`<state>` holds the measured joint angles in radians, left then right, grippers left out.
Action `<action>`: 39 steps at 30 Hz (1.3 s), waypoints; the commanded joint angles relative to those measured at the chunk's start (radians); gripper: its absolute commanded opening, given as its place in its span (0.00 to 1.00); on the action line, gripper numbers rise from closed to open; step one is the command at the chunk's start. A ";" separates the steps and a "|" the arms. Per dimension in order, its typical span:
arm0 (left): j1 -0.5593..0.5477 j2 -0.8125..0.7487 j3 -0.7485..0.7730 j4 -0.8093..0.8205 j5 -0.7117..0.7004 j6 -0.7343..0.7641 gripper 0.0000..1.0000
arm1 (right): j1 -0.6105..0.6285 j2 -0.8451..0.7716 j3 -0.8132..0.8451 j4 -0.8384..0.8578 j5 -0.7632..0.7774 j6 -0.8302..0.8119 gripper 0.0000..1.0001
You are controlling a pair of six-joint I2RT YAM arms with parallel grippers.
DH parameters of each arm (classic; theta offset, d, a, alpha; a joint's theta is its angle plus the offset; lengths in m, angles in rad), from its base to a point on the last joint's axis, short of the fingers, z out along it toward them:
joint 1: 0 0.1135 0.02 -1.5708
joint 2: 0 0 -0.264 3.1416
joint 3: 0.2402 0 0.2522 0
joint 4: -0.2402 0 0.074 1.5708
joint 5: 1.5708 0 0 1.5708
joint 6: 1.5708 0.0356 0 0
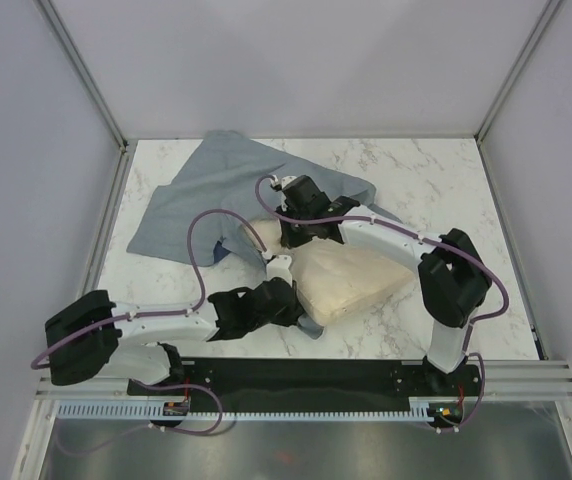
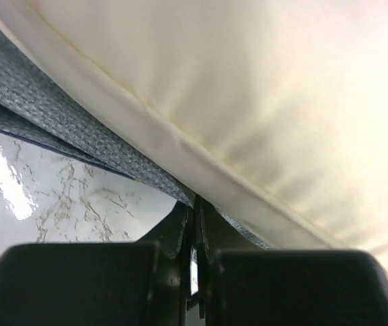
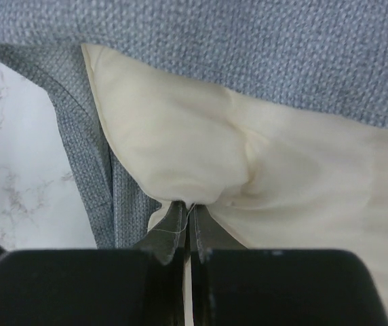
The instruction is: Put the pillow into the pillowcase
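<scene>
Pillow (image 1: 361, 280) lies mid-table, most of it bare. Its far-left end is tucked under the case (image 1: 216, 190), which is spread toward the far-left corner.

Step, my read: early stuffing. One end is in the mouth and the rest is outside.

Right claw (image 3: 186, 210): jaws together, clamped on a pinch of cream cloth at a pillow corner. Case fabric covers that corner from above and runs down its left side, so the corner sits just inside the mouth.

Left claw (image 2: 195, 207): jaws together at the pillow's near-left edge, low over the table (image 2: 65, 197). The grey-blue case layer runs straight into the jaws, right under the pillow's seam. It looks clamped on the case's lower layer; can't rule out that it nips the seam too.

So the pillow touches both claws: the right one has its far corner, and the left sits under its near-left edge.

Next move probably calls for opposed pulls. The right claw drives the corner deeper while the left holds the lower lip back or draws it along under the pillow. The case is bunched and its closed end isn't clear from here.

Risk: the pillow drags the whole case along instead of sliding in.
</scene>
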<state>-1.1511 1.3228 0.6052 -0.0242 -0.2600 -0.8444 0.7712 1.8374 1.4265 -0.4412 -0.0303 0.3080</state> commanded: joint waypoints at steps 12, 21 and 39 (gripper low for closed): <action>-0.200 -0.313 -0.156 0.173 0.249 -0.016 0.02 | -0.171 0.117 0.193 0.259 -0.013 0.103 0.00; -0.223 -0.442 -0.206 0.164 0.242 -0.082 0.02 | -0.158 -0.128 -0.077 0.584 -0.115 0.050 0.00; -0.222 -0.306 0.193 -0.361 0.105 -0.007 0.58 | -0.200 -0.464 -0.405 0.366 -0.034 0.052 0.69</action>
<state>-1.3689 1.0298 0.6594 -0.2005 -0.0734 -0.8780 0.5938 1.4879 1.0153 -0.0418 -0.1505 0.3710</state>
